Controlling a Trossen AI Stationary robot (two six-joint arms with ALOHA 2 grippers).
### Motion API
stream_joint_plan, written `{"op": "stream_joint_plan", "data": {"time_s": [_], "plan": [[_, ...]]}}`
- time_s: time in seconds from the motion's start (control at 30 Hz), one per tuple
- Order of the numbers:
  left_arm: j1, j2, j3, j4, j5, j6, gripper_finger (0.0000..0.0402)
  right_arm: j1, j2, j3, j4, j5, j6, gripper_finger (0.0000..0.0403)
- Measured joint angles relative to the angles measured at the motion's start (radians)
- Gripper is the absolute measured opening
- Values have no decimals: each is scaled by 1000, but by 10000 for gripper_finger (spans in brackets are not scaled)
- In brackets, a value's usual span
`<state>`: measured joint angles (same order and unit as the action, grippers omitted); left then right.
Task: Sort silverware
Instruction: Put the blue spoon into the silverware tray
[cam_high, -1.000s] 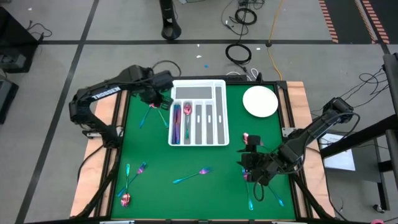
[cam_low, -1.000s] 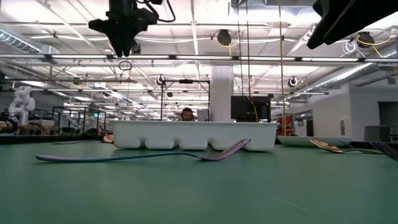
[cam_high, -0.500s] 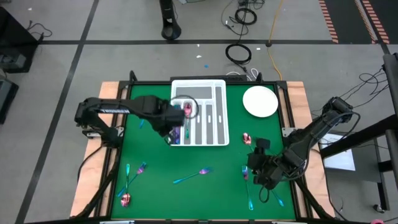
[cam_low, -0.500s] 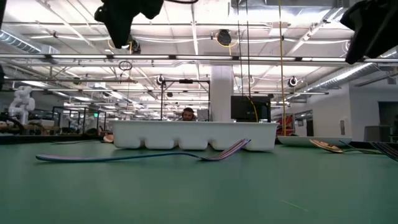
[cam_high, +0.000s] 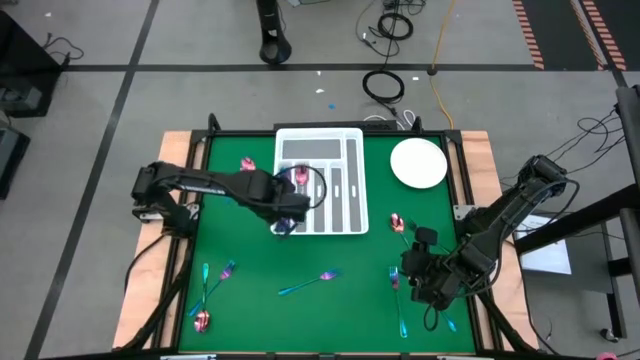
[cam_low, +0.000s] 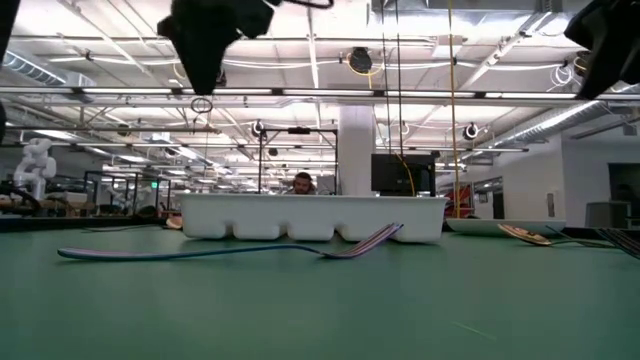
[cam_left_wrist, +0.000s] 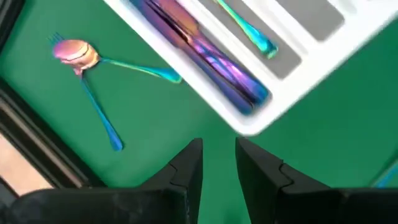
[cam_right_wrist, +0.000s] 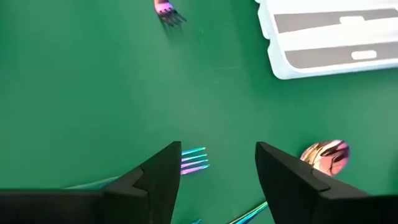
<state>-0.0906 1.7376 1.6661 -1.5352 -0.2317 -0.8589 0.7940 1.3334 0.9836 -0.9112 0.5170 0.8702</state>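
The silverware is iridescent. Several pieces lie in the leftmost slot (cam_left_wrist: 211, 59) of the white tray (cam_high: 320, 134), and one lies in the slot beside it (cam_left_wrist: 249, 30). A spoon (cam_left_wrist: 76, 53) lies across a second piece on the green mat left of the tray. My left gripper (cam_left_wrist: 219, 149) hangs over the tray's near-left corner (cam_high: 285, 208), fingers a little apart with nothing between them. My right gripper (cam_right_wrist: 217, 163) stands open above a fork's tines (cam_right_wrist: 193, 160) and a spoon (cam_right_wrist: 324, 155) at the near right (cam_high: 418, 272).
A round white plate (cam_high: 418, 163) sits at the far right. Loose pieces lie at the near left (cam_high: 212, 285), in the middle (cam_high: 310, 283) and at the near right (cam_high: 402, 322). In the low view a fork (cam_low: 230, 251) lies before the tray (cam_low: 310, 218).
My left gripper has swung from the mat left of the tray toward the table's right and near edges, sinking a little and rolling its wrist; it now hangs over the tray's near-left corner. My right gripper has turned and edged slightly toward the near right.
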Motion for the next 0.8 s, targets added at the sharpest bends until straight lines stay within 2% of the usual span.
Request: {"op": "stream_joint_plan", "data": {"time_s": [0.07, 0.17, 0.3, 0.43, 0.53, 0.67, 0.8], "plan": [[17, 12, 0, 80, 42, 67, 98, 0, 0, 0, -4, -1, -28, 194], [20, 31, 0, 291, 127, 251, 98, 0, 0, 0, -21, -1, -55, 194], [-1, 52, 0, 581, 138, 385, 98, 0, 0, 0, -30, 8, -60, 194], [-32, 79, 0, 766, 116, 477, 98, -2, 0, 0, -68, 45, 35, 194], [-64, 103, 0, 856, 69, 565, 98, -8, 2, -26, -156, 76, 195, 194], [-94, 122, -19, 937, 18, 659, 98, -50, 2, -96, -210, -30, 357, 194], [-93, 118, -55, 885, 4, 655, 98, -116, 2, -177, -173, -107, 405, 194]]}}
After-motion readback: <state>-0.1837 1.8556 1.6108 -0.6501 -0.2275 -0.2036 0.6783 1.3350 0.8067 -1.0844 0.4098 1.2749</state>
